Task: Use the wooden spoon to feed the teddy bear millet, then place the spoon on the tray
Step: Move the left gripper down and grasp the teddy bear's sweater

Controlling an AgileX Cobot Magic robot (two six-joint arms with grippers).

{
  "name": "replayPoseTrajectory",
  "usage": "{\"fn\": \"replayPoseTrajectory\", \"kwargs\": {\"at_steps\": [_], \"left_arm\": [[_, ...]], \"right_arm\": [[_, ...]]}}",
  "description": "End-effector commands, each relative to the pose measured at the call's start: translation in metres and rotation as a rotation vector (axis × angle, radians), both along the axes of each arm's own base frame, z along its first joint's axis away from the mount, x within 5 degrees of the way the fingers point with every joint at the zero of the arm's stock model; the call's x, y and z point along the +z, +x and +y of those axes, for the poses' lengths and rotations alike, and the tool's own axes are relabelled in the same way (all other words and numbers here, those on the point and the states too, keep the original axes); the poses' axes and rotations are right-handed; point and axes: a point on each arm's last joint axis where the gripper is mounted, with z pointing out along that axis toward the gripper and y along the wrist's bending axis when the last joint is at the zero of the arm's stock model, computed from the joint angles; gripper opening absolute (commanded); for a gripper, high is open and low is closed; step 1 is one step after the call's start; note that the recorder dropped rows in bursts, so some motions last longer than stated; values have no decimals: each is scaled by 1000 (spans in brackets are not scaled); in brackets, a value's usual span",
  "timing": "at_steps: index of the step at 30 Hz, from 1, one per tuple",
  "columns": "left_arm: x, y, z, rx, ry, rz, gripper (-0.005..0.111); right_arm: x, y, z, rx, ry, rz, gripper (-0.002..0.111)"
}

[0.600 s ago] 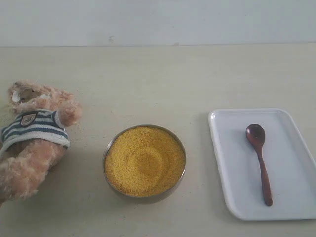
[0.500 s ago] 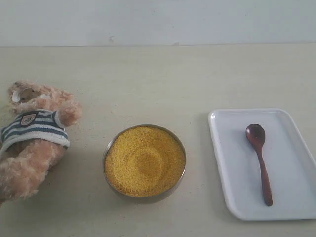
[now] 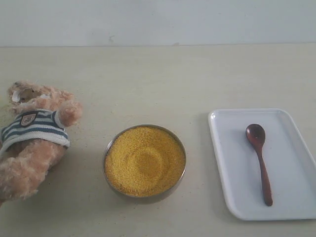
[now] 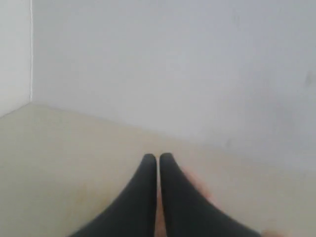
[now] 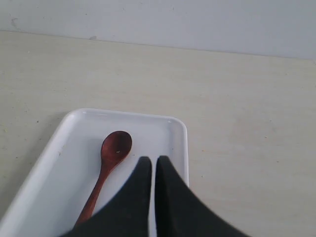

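The teddy bear (image 3: 34,136) in its striped shirt lies on its back at the left of the table. Yellow millet (image 3: 144,160) fills a metal bowl (image 3: 106,149) in the middle. At the right, the wooden spoon (image 3: 259,160) lies lengthwise on the white tray (image 3: 291,163). Neither arm shows in the exterior view. My right gripper (image 5: 150,160) is shut and empty, held up short of the tray (image 5: 64,163) and the wooden spoon (image 5: 109,160). Also shut with nothing in it, my left gripper (image 4: 158,157) points at bare table and wall; something blurred and pinkish sits behind its fingers.
A pale wall (image 3: 158,22) runs along the far edge of the beige table (image 3: 163,84). In the left wrist view a wall corner (image 4: 31,54) stands close by.
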Motion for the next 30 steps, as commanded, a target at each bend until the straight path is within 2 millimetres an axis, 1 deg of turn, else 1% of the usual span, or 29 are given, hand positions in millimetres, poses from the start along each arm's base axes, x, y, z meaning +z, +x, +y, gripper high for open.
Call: {"fn": "replayPoseTrajectory", "kwargs": {"at_steps": [1, 2, 3, 4, 6, 8, 9, 11, 12, 13, 14, 16, 18, 21, 22, 23, 24, 25, 28, 30], "left_arm": [[36, -14, 10, 18, -327, -524, 4], [43, -18, 10, 11, -345, -599, 4], [55, -23, 10, 2, -335, -670, 4], [68, -26, 9, -8, -311, -702, 4], [93, -22, 6, -23, -274, -667, 4], [114, -6, 4, -34, -191, -532, 4], [124, 5, 3, -35, -139, -428, 4], [134, 28, 6, -15, -108, -167, 4], [135, 41, 9, 3, -137, 0, 5], [131, 53, 12, 23, -168, 198, 8], [132, 63, 14, 30, -170, 311, 12], [119, 86, 16, 0, -150, 568, 28], [102, 105, 13, -97, -137, 749, 49], [70, 132, 2, -302, -184, 953, 88], [60, 139, -1, -370, -204, 1008, 98], [51, 145, -3, -420, -217, 1057, 105], [43, 150, -3, -439, -228, 1096, 108], [34, 155, -2, -443, -248, 1142, 109], [8, 168, 1, -441, -283, 1252, 109], [-3, 175, 1, -439, -313, 1285, 109]], "right_arm": [[0, 0, 0, -3, 1, -4, 3], [0, 0, 0, -3, 1, -4, 3], [0, 0, 0, -3, 1, -4, 3], [0, 0, 0, -3, 1, -4, 3], [0, 0, 0, -3, 1, -4, 3], [0, 0, 0, -3, 1, -4, 3], [0, 0, 0, -3, 1, -4, 3], [0, 0, 0, -3, 1, -4, 3], [0, 0, 0, -3, 1, -4, 3], [0, 0, 0, -3, 1, -4, 3], [0, 0, 0, -3, 1, -4, 3], [0, 0, 0, -3, 1, -4, 3], [0, 0, 0, -3, 1, -4, 3], [0, 0, 0, -3, 1, -4, 3], [0, 0, 0, -3, 1, -4, 3], [0, 0, 0, -3, 1, -4, 3], [0, 0, 0, -3, 1, -4, 3], [0, 0, 0, -3, 1, -4, 3], [0, 0, 0, -3, 1, -4, 3], [0, 0, 0, -3, 1, -4, 3]]}}
